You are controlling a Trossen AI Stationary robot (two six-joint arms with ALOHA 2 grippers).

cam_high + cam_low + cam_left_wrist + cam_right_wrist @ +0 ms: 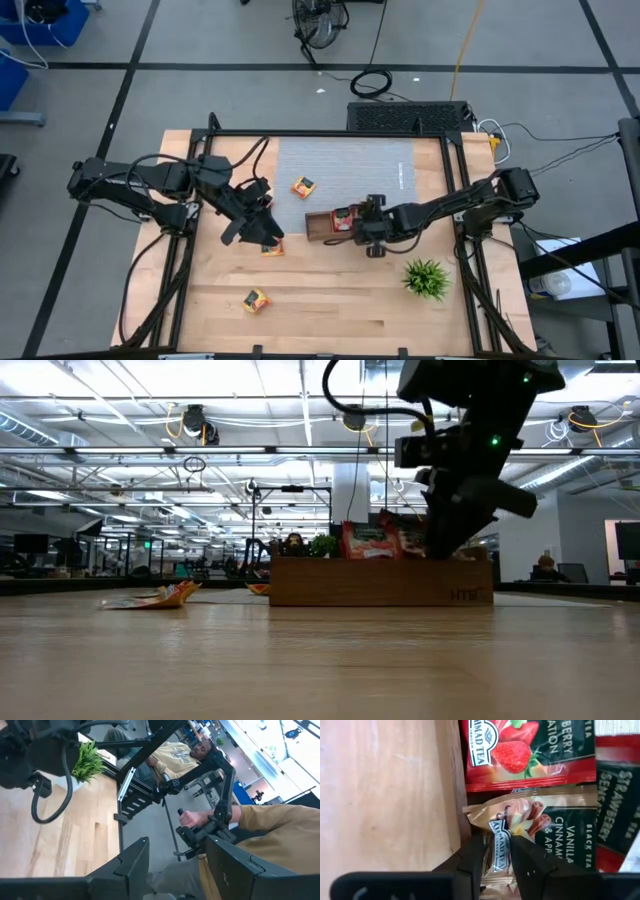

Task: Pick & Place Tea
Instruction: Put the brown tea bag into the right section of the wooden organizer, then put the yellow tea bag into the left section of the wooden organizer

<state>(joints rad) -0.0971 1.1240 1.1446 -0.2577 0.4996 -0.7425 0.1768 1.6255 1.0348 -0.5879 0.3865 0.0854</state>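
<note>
Worktop (330, 300) seen from above. Wooden tray (318, 226) partly filled with sachets. Right pincer (495, 857) lowered over tray, fingers slightly parted around vanilla cinnamon tea sachet (540, 827), apparently being released. Left pincer (262, 232) held apart over orange sachet (272, 248), likely next pick.

Tabletop (330, 300) is pale wood with fine grain lines, tray (380, 582) brown. One sachet (530, 750) is red with a printed strawberry and dark green label, another (545, 835) tan with cinnamon sticks and white lettering. Loose sachets (303, 186) show orange-yellow. Plant (428, 277) is bright green, claws (495, 862) black
</note>
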